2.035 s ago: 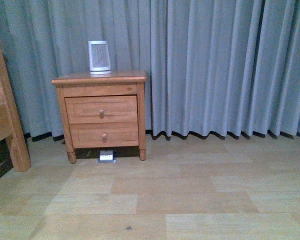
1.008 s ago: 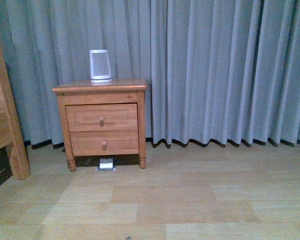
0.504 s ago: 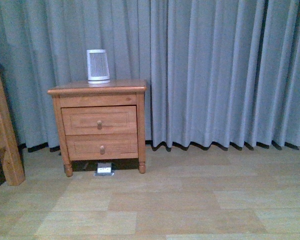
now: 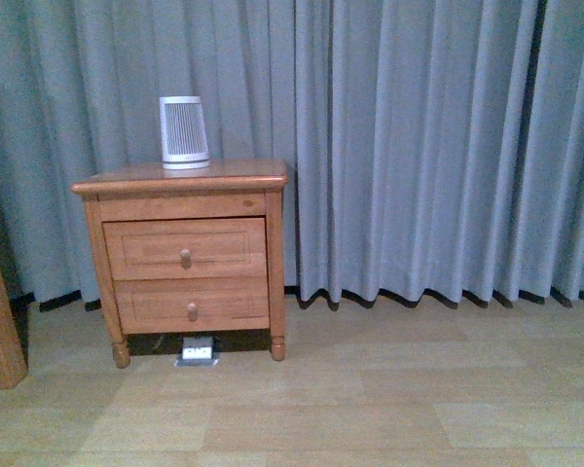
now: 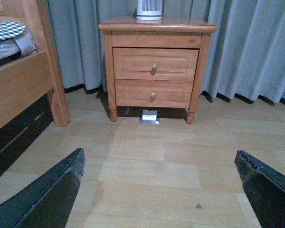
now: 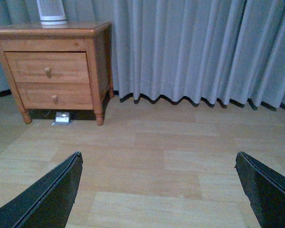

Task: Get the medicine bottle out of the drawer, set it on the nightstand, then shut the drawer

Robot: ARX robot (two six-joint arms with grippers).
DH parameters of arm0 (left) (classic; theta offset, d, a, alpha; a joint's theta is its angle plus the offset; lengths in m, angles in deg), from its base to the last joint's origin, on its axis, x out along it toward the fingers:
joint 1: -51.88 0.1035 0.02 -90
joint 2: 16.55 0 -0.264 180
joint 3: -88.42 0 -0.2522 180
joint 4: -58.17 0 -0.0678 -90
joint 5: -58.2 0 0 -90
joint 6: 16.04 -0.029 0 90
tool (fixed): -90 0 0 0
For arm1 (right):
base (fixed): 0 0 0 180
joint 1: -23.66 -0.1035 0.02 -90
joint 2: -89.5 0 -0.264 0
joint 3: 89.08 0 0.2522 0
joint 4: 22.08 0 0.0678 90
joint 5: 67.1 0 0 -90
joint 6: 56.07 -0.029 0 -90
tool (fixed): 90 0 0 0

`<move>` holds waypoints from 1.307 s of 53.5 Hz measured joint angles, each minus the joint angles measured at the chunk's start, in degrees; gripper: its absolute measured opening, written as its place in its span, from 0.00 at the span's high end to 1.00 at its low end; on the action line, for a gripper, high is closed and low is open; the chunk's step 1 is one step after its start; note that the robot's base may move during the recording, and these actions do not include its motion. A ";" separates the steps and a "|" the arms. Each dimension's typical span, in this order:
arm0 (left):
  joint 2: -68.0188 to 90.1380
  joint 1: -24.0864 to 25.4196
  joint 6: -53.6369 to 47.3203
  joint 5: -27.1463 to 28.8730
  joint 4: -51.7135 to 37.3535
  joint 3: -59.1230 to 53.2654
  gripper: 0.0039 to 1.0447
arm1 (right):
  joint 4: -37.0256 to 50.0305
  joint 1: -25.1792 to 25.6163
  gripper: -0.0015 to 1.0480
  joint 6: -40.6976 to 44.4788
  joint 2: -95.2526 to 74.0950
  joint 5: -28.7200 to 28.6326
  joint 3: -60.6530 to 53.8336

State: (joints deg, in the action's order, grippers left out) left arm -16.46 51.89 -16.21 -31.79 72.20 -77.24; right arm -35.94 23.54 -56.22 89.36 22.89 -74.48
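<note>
The reddish-brown nightstand point(image 4: 180, 181) stands against the grey curtain at the left of the front view. Its upper drawer point(image 4: 185, 248) is shut, with a round wooden knob. It also shows in the left wrist view point(image 5: 155, 63) and the right wrist view point(image 6: 46, 67). The medicine bottle is out of view. My left gripper point(image 5: 161, 161) is open and empty above the floor, well short of the nightstand. My right gripper point(image 6: 159, 161) is open and empty above the floor, further from it. Neither arm shows in the front view.
A white ribbed device point(image 4: 183, 131) stands on the nightstand's top. The lower drawer point(image 4: 192, 306) is shut. A small floor socket box point(image 4: 198, 349) lies under the nightstand. A wooden bed frame point(image 5: 23, 80) with bedding stands beside it. Wooden floor point(image 4: 370, 409) spreads in front.
The view has drawn nearer to the nightstand, which now looks larger and sits lower in the picture. The bed frame has slid toward the left edge. Both drawers stay shut.
</note>
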 joint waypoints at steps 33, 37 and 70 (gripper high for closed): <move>0.00 0.00 0.02 0.00 0.00 0.00 0.06 | 0.00 0.00 0.07 0.00 0.00 -0.02 0.00; 0.00 0.00 0.02 0.00 0.00 0.00 0.06 | 0.00 0.00 0.07 0.00 0.00 -0.02 0.00; 25.11 -1.42 14.62 4.44 -2.89 5.09 0.06 | 0.00 0.00 0.07 0.00 0.00 -0.02 0.00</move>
State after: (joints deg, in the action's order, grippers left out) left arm 8.66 50.47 -1.59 -27.36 69.32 -72.15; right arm -35.94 23.54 -56.22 89.36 22.87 -74.48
